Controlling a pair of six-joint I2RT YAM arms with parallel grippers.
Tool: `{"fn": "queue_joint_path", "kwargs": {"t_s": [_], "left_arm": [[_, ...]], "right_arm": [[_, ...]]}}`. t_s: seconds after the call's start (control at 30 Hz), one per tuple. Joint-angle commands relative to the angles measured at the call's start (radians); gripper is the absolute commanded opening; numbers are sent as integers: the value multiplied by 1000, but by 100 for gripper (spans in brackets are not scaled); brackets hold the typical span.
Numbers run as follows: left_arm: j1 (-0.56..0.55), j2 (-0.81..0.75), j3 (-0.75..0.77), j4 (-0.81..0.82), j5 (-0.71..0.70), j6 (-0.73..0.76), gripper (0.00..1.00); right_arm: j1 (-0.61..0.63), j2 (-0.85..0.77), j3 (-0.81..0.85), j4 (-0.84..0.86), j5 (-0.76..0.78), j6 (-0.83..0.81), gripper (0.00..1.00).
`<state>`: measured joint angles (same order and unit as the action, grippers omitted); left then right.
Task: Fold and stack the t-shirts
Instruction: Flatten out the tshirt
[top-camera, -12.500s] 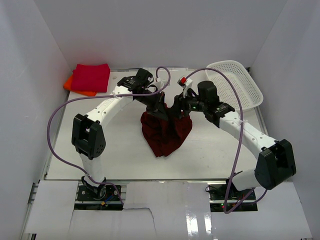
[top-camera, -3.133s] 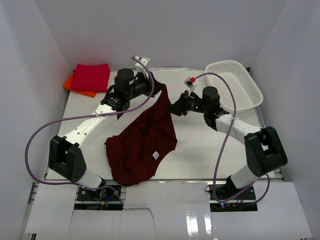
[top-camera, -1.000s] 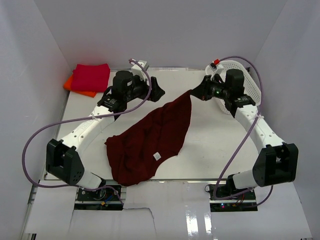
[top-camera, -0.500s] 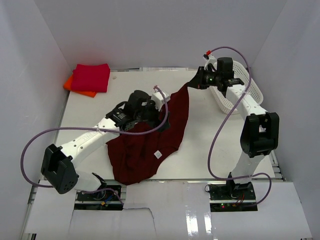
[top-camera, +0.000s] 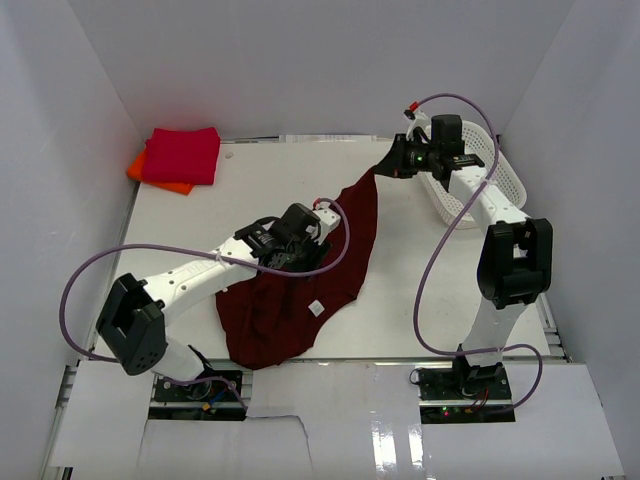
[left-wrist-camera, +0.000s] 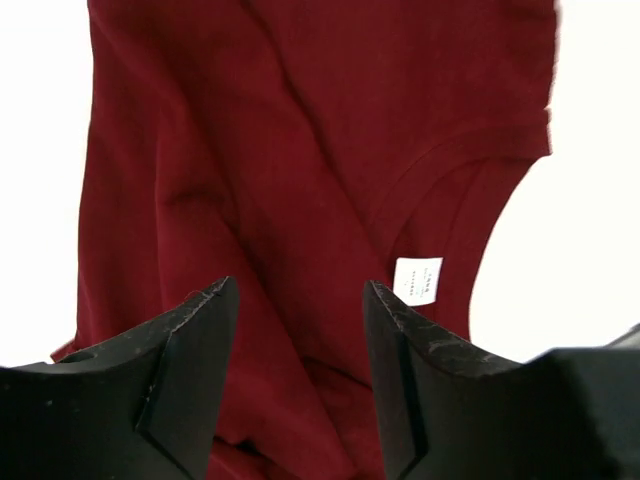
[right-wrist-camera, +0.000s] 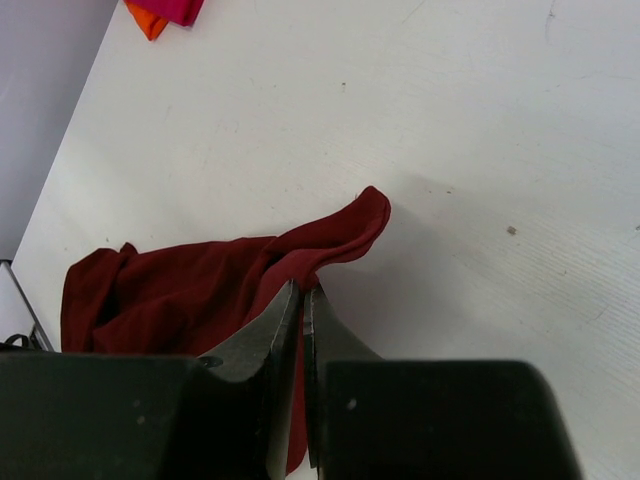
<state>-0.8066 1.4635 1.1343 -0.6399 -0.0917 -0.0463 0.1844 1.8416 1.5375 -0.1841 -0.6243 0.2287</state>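
Observation:
The dark maroon t-shirt (top-camera: 352, 232) lies crumpled and stretched in a diagonal band across the middle of the table, its white neck label (top-camera: 313, 308) facing up. My right gripper (top-camera: 388, 166) is shut on its far corner and holds that corner raised near the back of the table; in the right wrist view the cloth (right-wrist-camera: 180, 290) runs into the closed gripper (right-wrist-camera: 302, 290). My left gripper (left-wrist-camera: 297, 285) hangs open just above the shirt's middle (left-wrist-camera: 300, 130), left of the label (left-wrist-camera: 417, 280). A folded crimson-red t-shirt (top-camera: 182, 155) rests on an orange one (top-camera: 140, 168) at the back left corner.
A white plastic mesh basket (top-camera: 506, 182) stands at the back right, right behind my right arm. White walls close in the table (top-camera: 190, 225) on three sides. The left arm's purple cable loops over the table's left side.
My left arm has swung down over the shirt's middle and its jaws have opened. My right gripper has pulled the shirt's corner further back toward the basket, stretching the cloth.

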Motion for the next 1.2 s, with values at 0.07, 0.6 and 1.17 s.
{"fn": "queue_joint_path", "kwargs": {"t_s": [0.07,0.6,1.17], "left_arm": [[-22,32,-5,-70,-54,-69,61],[-92,133,-19,-96,83,-99,57],[-95,254,-8,-34,-39,-121,36]], "right_arm": [[-8,13,39,14,-8,-15,8],[-10,24,38,14,-18,-19,8],[-10,8,3,21,-31,-35,8]]}}
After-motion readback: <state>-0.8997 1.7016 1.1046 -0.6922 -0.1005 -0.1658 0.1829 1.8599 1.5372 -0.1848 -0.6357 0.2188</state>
